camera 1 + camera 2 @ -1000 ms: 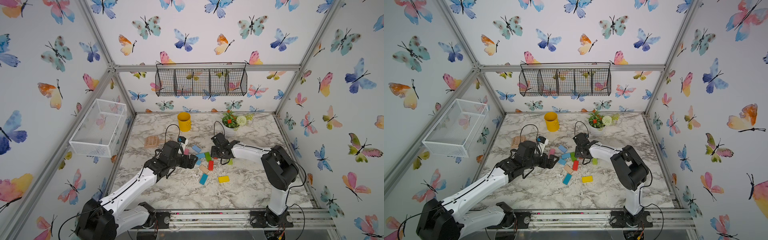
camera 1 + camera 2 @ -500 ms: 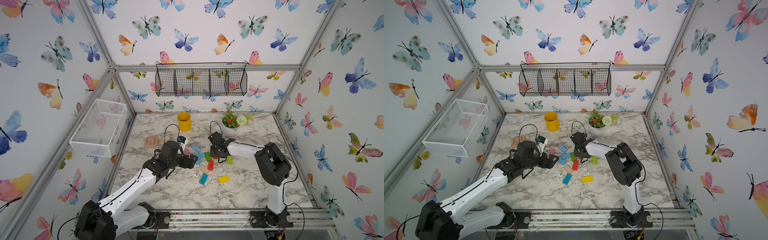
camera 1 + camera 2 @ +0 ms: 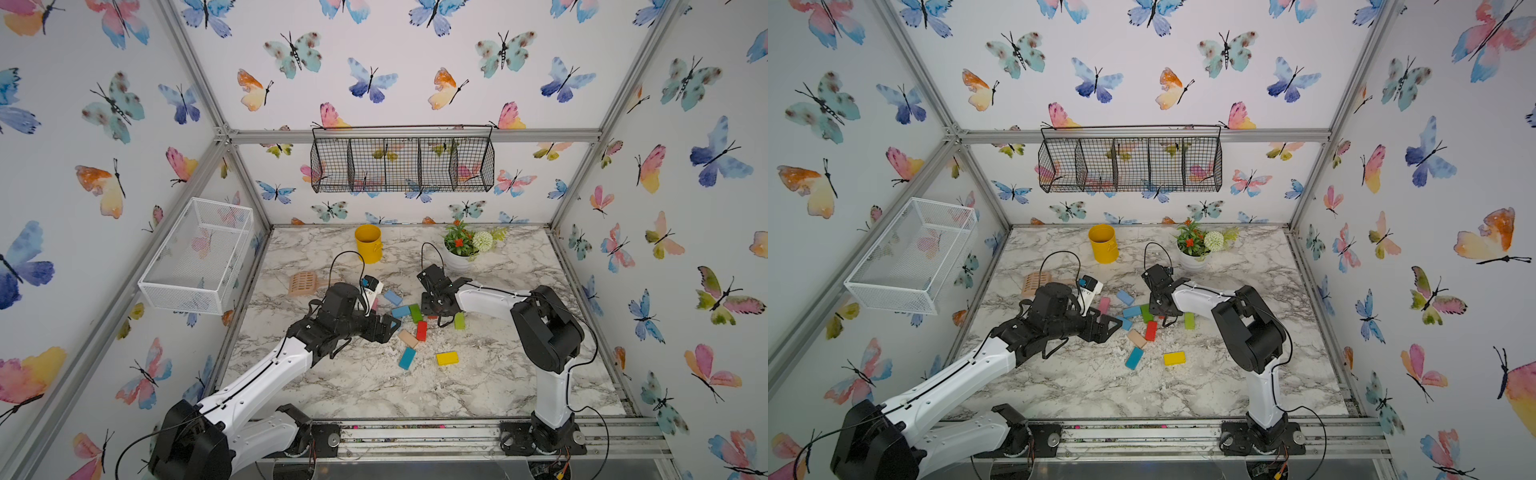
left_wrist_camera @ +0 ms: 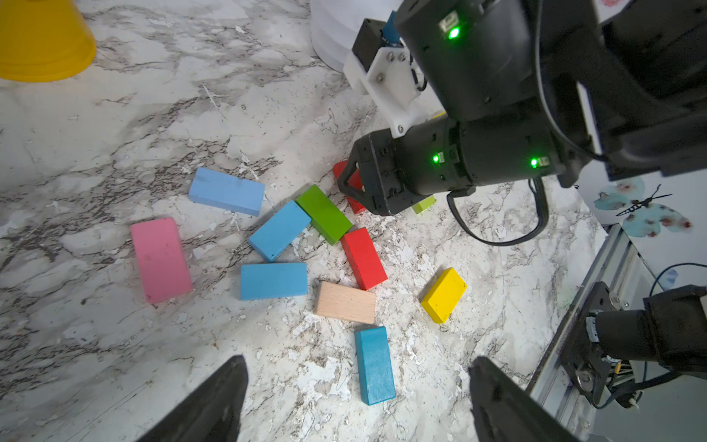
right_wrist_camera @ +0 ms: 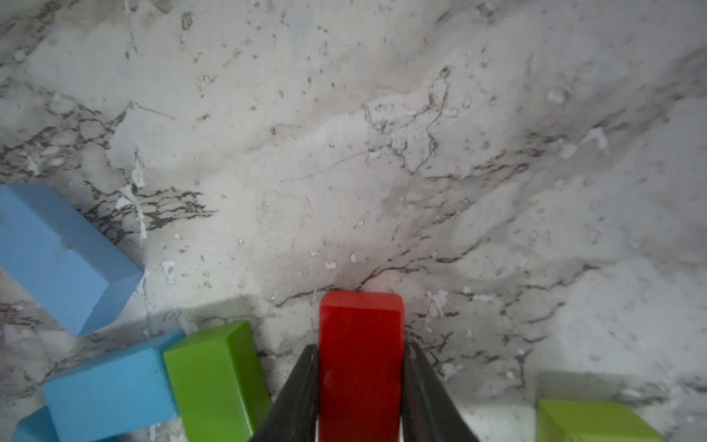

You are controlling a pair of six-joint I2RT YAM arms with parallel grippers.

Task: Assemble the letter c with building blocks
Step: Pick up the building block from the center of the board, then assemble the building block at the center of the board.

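The building blocks (image 3: 411, 324) lie scattered flat mid-table in both top views. My right gripper (image 5: 361, 345) is down among them, shut on a red block (image 5: 361, 363) with a finger pressed on each long side; this block (image 4: 340, 170) peeks out under it in the left wrist view. A green block (image 5: 218, 379) and blue ones (image 5: 57, 252) lie beside it. My left gripper (image 4: 357, 361) hovers open well above the table, with a teal block (image 4: 374, 365) in view between its spread fingers. Pink (image 4: 160, 260), tan (image 4: 345, 302), yellow (image 4: 443, 294) and a second red block (image 4: 363, 258) lie loose.
A yellow cup (image 3: 368, 244) and a white flower pot (image 3: 457, 259) stand behind the blocks. A tan slotted scoop (image 3: 302, 284) lies to the left. A white wire basket (image 3: 199, 253) hangs on the left wall, a black one (image 3: 401, 160) on the back wall.
My right gripper has stayed in the block cluster and its jaws have closed onto the red block. The left arm has barely moved.
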